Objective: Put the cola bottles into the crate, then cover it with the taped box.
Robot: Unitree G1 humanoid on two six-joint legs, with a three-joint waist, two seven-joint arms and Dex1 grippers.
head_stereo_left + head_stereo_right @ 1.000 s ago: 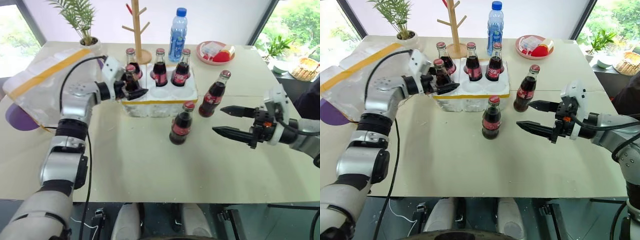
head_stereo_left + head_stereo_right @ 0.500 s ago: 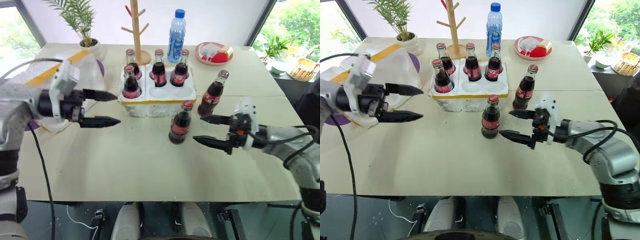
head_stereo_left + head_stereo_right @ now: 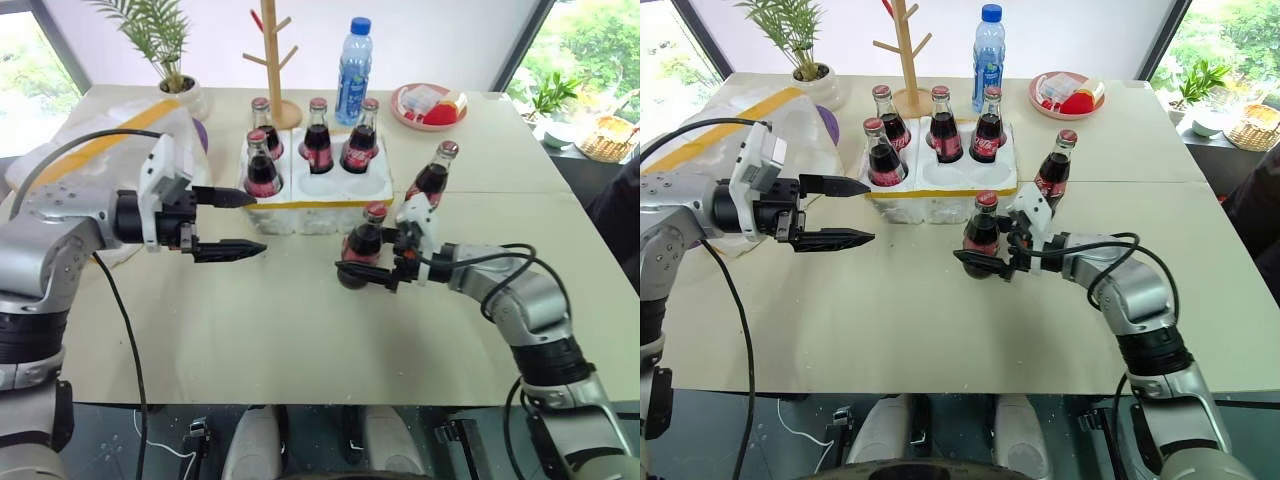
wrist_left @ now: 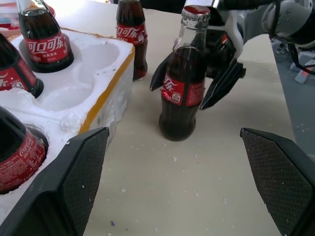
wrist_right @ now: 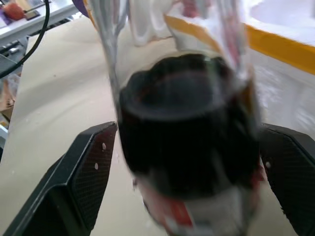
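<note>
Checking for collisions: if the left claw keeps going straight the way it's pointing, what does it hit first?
Likely the loose cola bottle on the table, already straddled by the open right claw; depth is uncertain.

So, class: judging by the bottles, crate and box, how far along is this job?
Done: four cola bottles stand in the crate. In hand: the open right gripper brackets a fifth bottle on the table, not yet gripped; the left gripper is open and empty. Left: that bottle, the sixth bottle beside the crate, then the taped box as cover.
</note>
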